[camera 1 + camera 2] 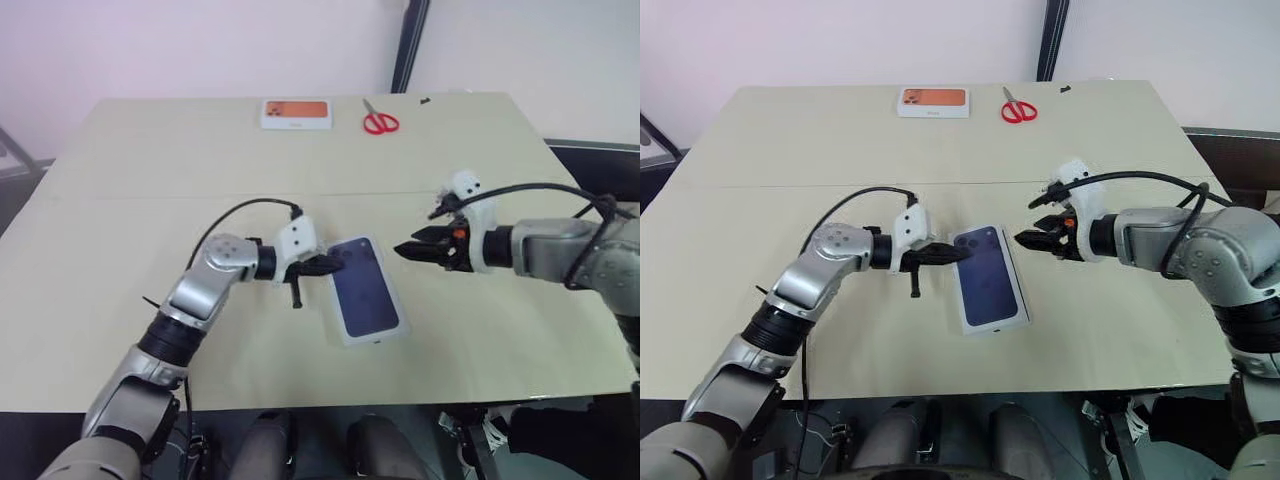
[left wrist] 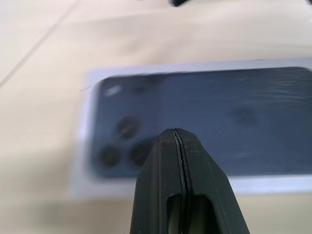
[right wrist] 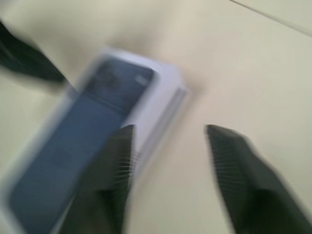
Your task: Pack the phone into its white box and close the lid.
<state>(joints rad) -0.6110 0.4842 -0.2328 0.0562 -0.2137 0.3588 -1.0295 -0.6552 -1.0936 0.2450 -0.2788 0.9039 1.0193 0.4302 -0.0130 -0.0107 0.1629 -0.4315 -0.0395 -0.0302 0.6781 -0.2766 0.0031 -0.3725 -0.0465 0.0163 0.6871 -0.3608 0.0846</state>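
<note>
Pale beige covers the desk, matte and smooth, with a faint seam across its width. In the head views, the white box with its lid on is seen lying flat near the middle of the desk, between the two arms; the glossy dark blue phone picture faces up inside a thin white border. The phone itself cannot be made out, so it is judged to be inside already. The left tool is pressed shut, holds nothing, and its black tip hangs just over the lid's far-left corner, probably to steady or seat it. The right tool hangs just beside the far-right corner of the lid, apart from it. At the far edge of the desk lie an orange-printed white box and red-handled scissors, well apart from the work.

Left wrist view: the two rubbery black fingers are seen tight together, a hairline between them, over the lid by the printed camera cluster.

Right wrist view: ribbed dark fingers stand parted with nothing between them, the lid lying ahead of them, blurred. The closure looks nearly complete; a final press is judged likely.
</note>
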